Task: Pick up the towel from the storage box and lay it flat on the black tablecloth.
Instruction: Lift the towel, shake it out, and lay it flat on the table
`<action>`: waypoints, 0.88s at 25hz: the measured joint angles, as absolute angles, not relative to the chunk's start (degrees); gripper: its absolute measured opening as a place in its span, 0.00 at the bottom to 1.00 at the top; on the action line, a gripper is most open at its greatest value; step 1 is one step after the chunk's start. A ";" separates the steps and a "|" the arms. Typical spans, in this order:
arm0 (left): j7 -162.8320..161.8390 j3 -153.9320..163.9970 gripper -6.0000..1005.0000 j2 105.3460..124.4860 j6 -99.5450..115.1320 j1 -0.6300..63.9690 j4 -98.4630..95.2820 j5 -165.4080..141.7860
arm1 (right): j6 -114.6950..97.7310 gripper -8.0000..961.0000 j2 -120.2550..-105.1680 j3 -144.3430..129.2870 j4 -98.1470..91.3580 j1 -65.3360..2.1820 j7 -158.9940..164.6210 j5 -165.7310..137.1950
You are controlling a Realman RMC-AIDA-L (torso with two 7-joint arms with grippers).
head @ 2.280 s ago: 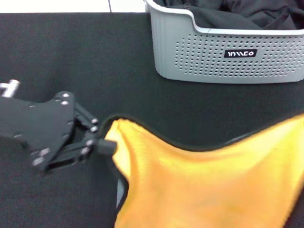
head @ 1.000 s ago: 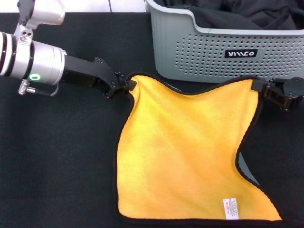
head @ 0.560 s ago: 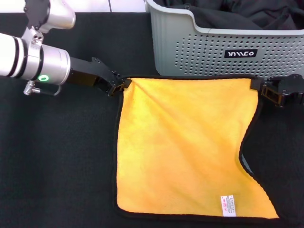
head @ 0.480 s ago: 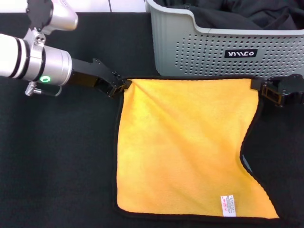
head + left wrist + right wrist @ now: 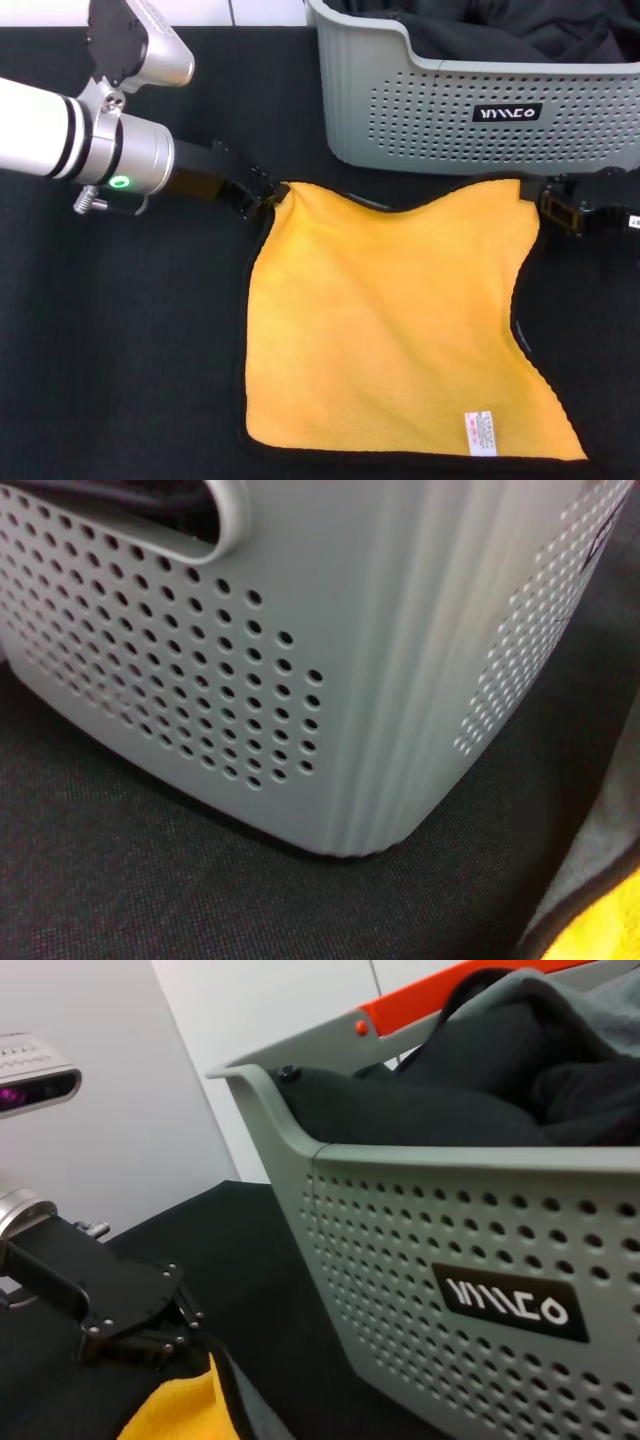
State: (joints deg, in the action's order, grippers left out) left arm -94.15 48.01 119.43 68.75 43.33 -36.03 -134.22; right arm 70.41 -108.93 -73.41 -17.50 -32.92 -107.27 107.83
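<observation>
The yellow-orange towel [image 5: 390,320] lies spread on the black tablecloth [image 5: 120,330] in front of the light grey storage box [image 5: 430,110], with its white tag [image 5: 477,432] near the front. Its far edge sags in the middle. My left gripper [image 5: 268,196] is shut on the far left corner. My right gripper [image 5: 545,203] is shut on the far right corner. The right wrist view shows the left gripper [image 5: 195,1345] pinching the towel [image 5: 180,1410] beside the box [image 5: 400,1230]. The left wrist view shows the box wall [image 5: 400,660] and a towel corner [image 5: 615,920].
Folded black garment fabric [image 5: 500,30] fills the storage box, which stands just behind the towel's far edge. The tablecloth stretches to the left and front of the towel. A white surface [image 5: 150,10] shows beyond its far edge.
The towel came down from the air and was spread on the cloth. In the last half second its taut far edge went slack as the grippers drew slightly closer together.
</observation>
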 joint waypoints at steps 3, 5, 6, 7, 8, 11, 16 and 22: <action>-94.15 47.99 0.01 119.59 68.59 43.18 -36.03 -134.07 | 70.30 0.08 -109.03 -73.27 -17.35 -32.94 -107.84 107.83; -94.15 47.99 0.01 119.64 68.57 43.06 -36.03 -133.92 | 69.78 0.08 -109.07 -73.19 -17.36 -32.92 -108.33 107.83; -94.15 47.99 0.01 119.65 68.56 43.01 -36.03 -133.86 | 69.46 0.08 -109.06 -73.19 -17.36 -32.88 -108.57 107.83; -94.14 47.99 0.01 119.64 68.55 42.96 -36.03 -133.81 | 69.22 0.08 -109.05 -73.25 -17.39 -32.86 -108.88 107.83; -94.11 47.98 0.01 119.65 68.55 42.92 -36.08 -133.80 | 69.07 0.08 -109.01 -73.29 -17.44 -32.86 -109.18 107.82; -93.99 47.98 0.01 119.65 68.54 42.90 -36.31 -133.75 | 69.04 0.08 -108.83 -73.11 -17.54 -32.94 -109.83 107.12; -93.85 47.98 0.01 119.63 68.54 42.89 -36.42 -133.68 | 69.18 0.09 -107.98 -73.30 -17.78 -34.10 -109.85 106.21; -93.81 47.99 0.01 119.62 68.59 42.89 -36.16 -133.60 | 69.16 0.09 -107.62 -73.12 -18.63 -36.31 -109.27 102.18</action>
